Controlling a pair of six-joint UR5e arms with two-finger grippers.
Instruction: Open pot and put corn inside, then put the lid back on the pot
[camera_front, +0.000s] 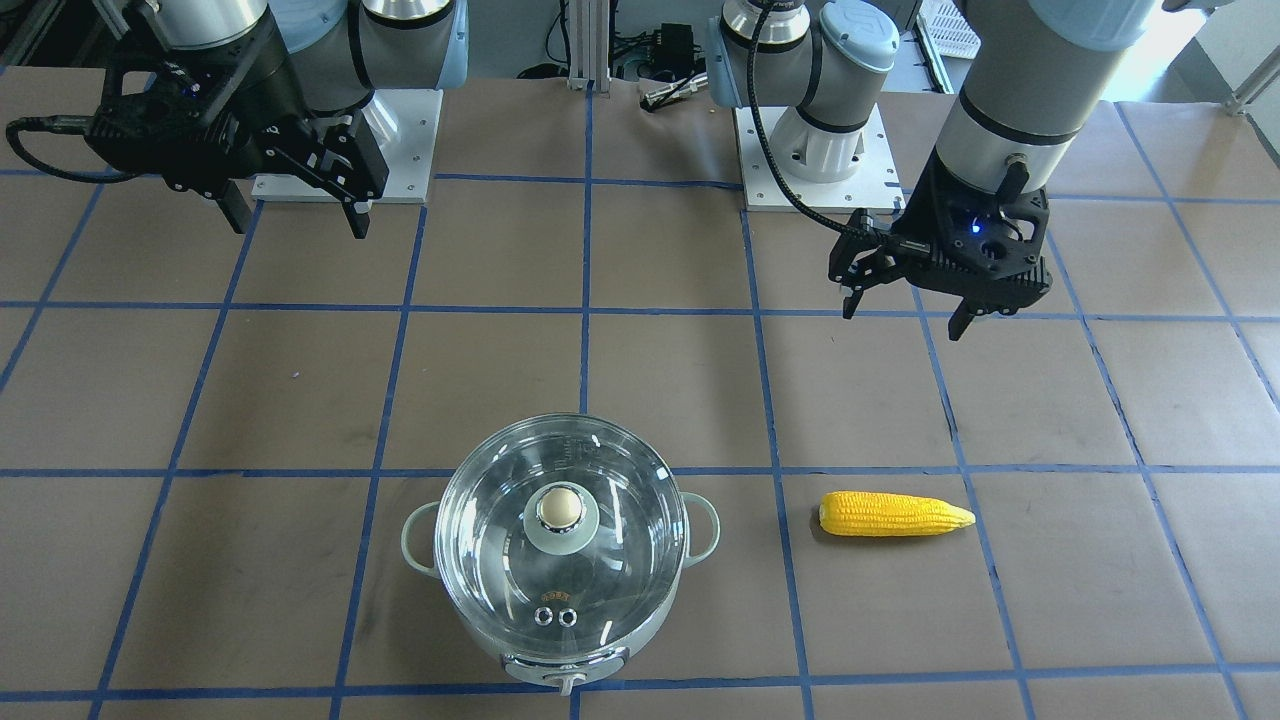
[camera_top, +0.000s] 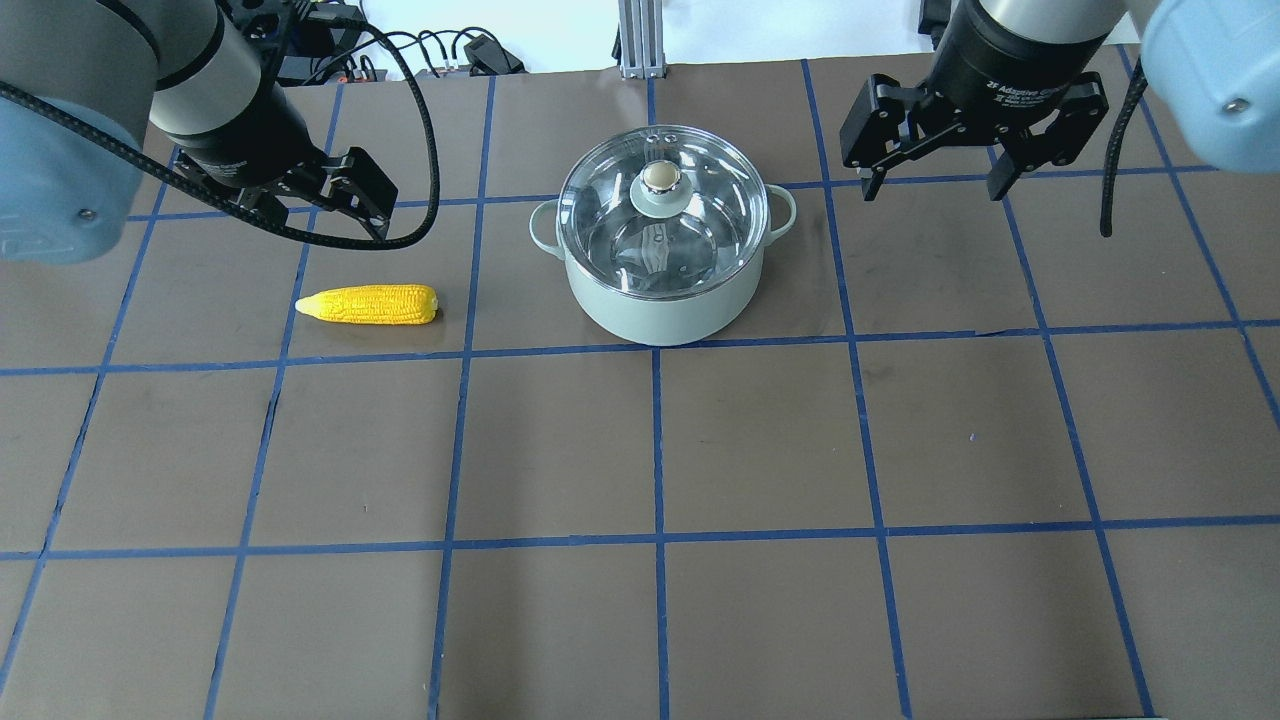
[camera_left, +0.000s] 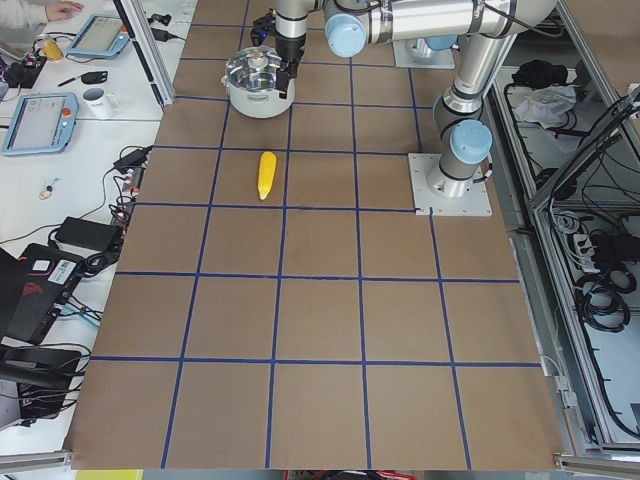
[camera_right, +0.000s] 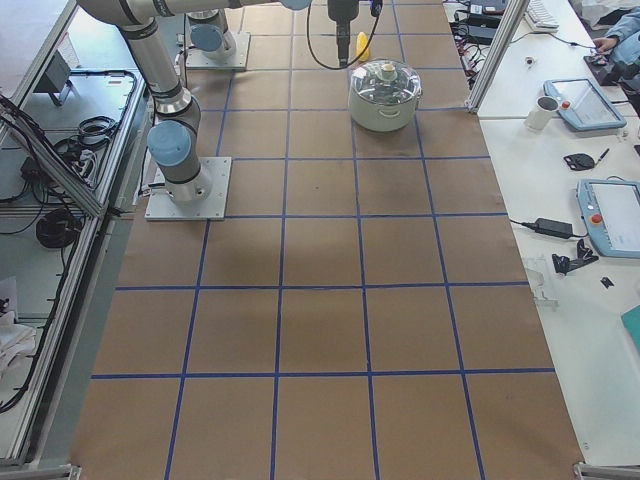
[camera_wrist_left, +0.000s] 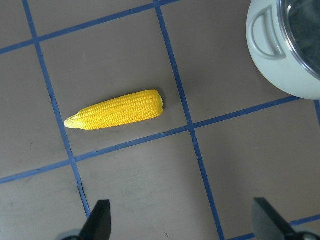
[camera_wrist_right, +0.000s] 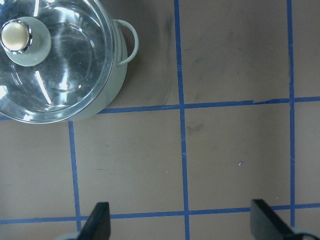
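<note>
Nothing's begun yet: the lid (camera_top: 700, 215) sits on the pot (camera_top: 660, 305), and the corn (camera_top: 368, 304) lies on the table (camera_top: 760, 440), apart on the robot's left. The left gripper (camera_front: 903, 318) and right gripper (camera_top: 935, 188) hang wide open and empty. Next, I'd say, one must grip the knob (camera_top: 660, 178) and lift.

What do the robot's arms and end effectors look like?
Both arms are silver-grey tubes with pale blue joint caps. The left end effector and right end effector are black, two-fingered, each with a black cable and a small blue light.
</note>
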